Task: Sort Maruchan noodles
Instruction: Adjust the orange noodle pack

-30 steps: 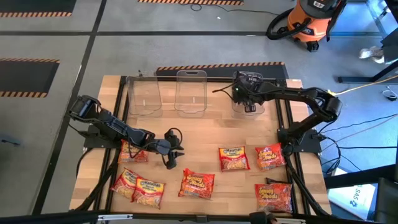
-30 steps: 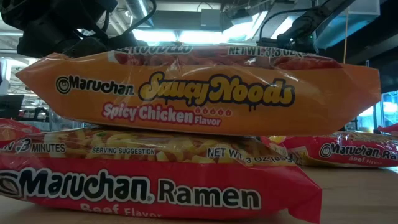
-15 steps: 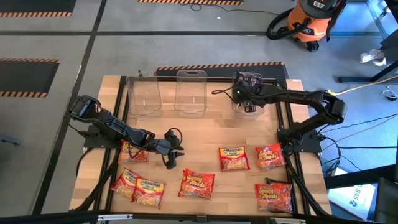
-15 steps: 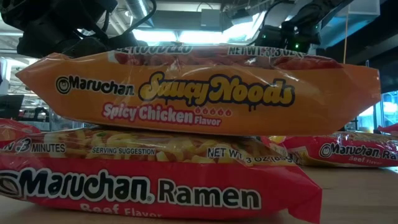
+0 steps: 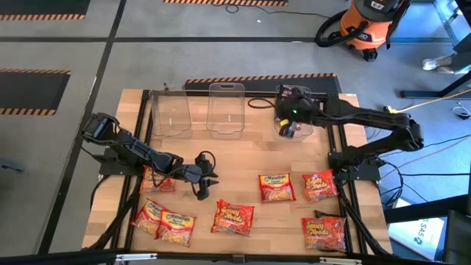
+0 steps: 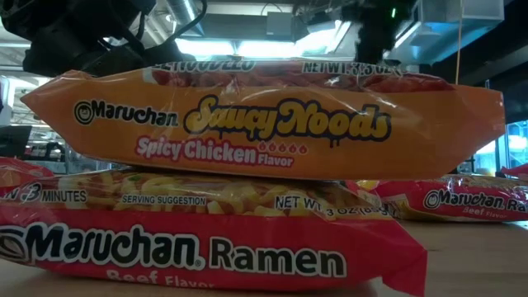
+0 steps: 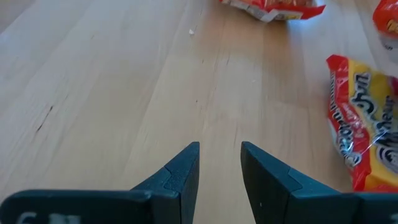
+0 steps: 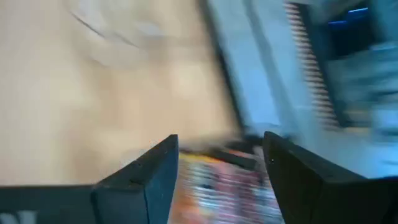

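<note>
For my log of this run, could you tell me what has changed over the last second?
The right arm's tool has risen well up and turned over the rightmost clear bin at the table's far edge, its elbow swinging further right. The left tool, open over bare wood, and the noodle packets stayed put.

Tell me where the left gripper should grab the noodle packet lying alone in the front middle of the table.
The packet lies flat and slightly askew, with bare wood on all sides. Probably best to come straight down from above and pinch across its short width near the middle, or catch a crimped end seam, since a flat pack gives no side to grip. The left gripper, open and empty, is nearest.
</note>
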`<action>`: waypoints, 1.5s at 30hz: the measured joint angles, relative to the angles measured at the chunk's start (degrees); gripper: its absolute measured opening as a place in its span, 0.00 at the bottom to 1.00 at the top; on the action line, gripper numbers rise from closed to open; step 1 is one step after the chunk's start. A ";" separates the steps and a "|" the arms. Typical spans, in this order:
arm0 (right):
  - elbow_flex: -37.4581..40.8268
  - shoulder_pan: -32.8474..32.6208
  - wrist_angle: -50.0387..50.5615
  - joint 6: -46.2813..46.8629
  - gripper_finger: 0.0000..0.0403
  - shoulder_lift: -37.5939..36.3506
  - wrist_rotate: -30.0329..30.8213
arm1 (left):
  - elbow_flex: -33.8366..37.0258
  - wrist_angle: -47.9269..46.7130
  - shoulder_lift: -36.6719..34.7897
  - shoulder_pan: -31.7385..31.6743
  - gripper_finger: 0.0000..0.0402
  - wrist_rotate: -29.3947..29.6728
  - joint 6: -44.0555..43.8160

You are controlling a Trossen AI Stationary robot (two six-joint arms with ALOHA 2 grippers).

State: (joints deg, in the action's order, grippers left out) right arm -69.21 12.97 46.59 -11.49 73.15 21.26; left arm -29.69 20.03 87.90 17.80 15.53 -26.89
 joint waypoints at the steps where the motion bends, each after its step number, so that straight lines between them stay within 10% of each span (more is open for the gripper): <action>1: -0.72 -1.37 0.59 3.98 0.52 -0.34 -3.07 | 0.00 0.28 0.00 0.00 0.28 -0.09 0.02; 8: -0.30 -12.59 1.08 23.48 0.52 -0.77 -20.80 | 0.00 2.42 0.00 0.01 0.28 0.78 0.27; 19: 8.37 -31.28 -3.35 43.77 0.52 -0.24 -17.85 | 0.00 5.20 0.00 -1.07 0.35 -1.57 -2.35; 36: 21.29 -56.96 -2.87 104.59 0.52 -0.09 -40.16 | 0.00 5.29 0.00 -0.76 0.41 -1.53 -1.01; 45: 28.76 -61.00 -7.23 114.79 0.52 -0.10 -45.09 | 0.00 5.14 0.00 -0.76 0.41 -1.60 -0.96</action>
State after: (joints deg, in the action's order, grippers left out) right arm -40.45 -48.03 39.35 103.30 73.05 -23.83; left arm -29.69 25.17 87.90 17.04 13.93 -27.86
